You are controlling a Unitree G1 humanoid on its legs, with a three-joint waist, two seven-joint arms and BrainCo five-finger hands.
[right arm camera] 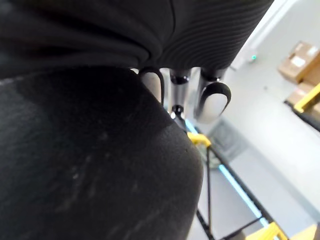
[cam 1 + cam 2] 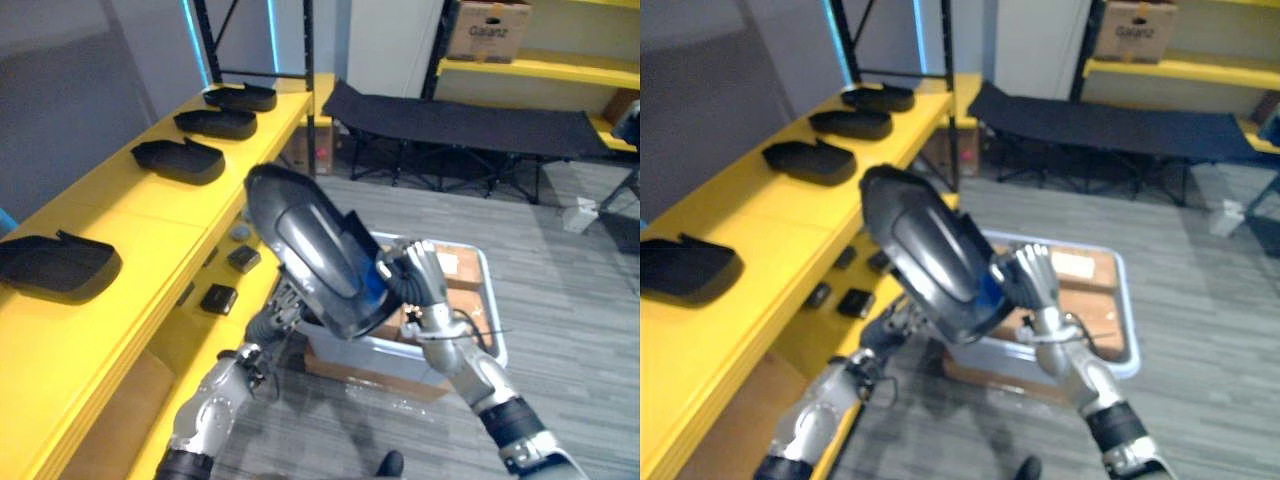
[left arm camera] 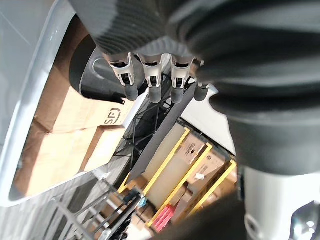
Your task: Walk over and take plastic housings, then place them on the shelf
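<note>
In the left eye view the plastic housing (image 2: 315, 250), a big dark shell with a rounded back and one open, thin-walled end, is carried in the air between the two hands, above the grey bin (image 2: 487, 275) and just beside the yellow shelf (image 2: 150, 215). The left hand (image 2: 283, 305) is under its lower side and the right hand (image 2: 420, 280) grips its edge, with the fingers closed. Four other housings (image 2: 180, 160) lie in a row on the shelf, well apart from each other. The right eye view shows the same hold, and a bare part of the shelf lies between the nearest housing and the next one. In the left wrist view the fingers (image 3: 152, 82) are straight and side by side and reach to the dark shell, so they support it and do not wrap it. In the right wrist view the matt, slightly rough surface of the housing takes the near side, and the fingers (image 1: 215, 100) are closed, clasping its thin edge. I judge the housing to be light for its size and stiff in the rounded back, but springy at the thin open edge. The smooth curve can slide between flat hands, so the best hold is one hand under the belly and one at the rim.
</note>
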